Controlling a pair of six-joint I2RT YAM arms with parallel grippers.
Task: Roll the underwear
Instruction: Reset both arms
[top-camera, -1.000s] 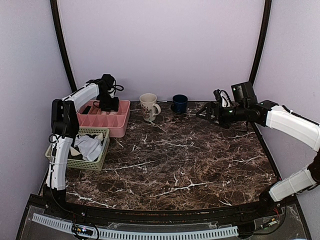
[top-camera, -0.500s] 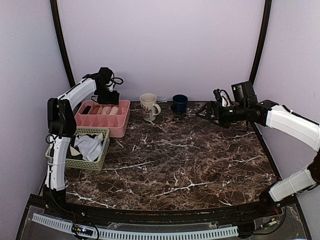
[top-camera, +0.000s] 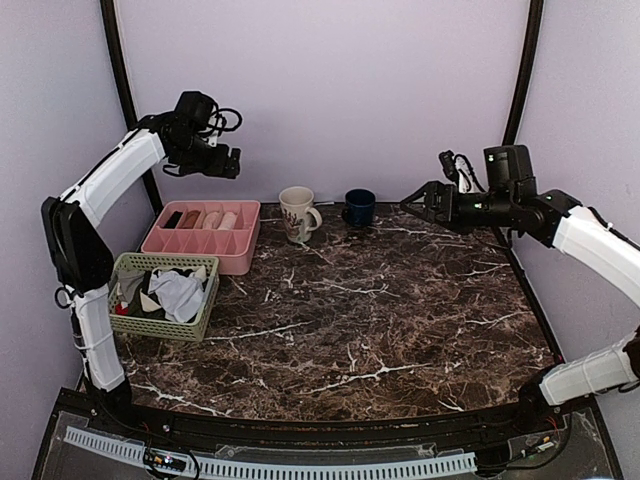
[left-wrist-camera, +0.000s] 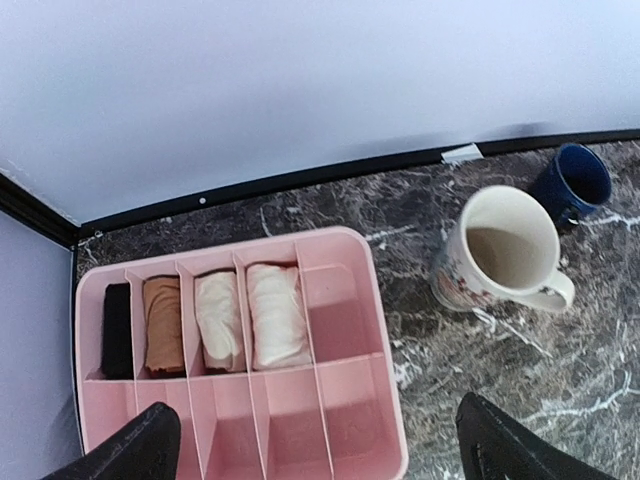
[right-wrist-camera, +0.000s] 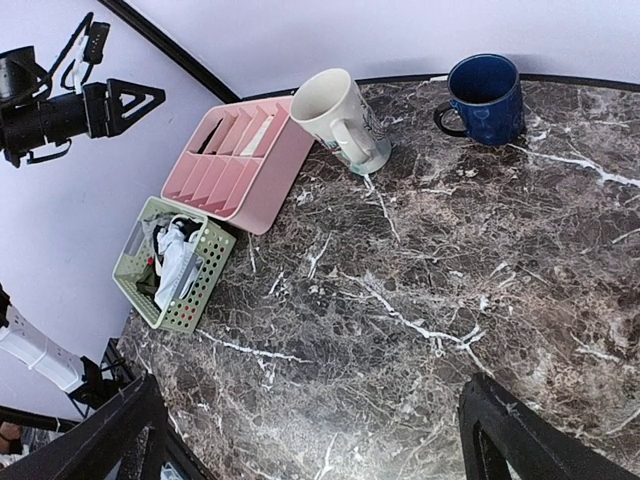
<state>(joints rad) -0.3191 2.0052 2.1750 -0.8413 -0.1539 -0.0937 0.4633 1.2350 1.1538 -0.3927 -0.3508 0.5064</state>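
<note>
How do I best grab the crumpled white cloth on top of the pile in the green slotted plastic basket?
Pinch the raised fold at the middle of the crumpled white cloth, coming straight down with the left gripper. The walls of the green slotted basket block side approaches, and the cloth seems to bunch highest there.

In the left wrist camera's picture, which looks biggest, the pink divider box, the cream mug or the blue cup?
Largest to smallest:
pink divider box
cream mug
blue cup
The cup lies farther off, so its real size is unsure.
</note>
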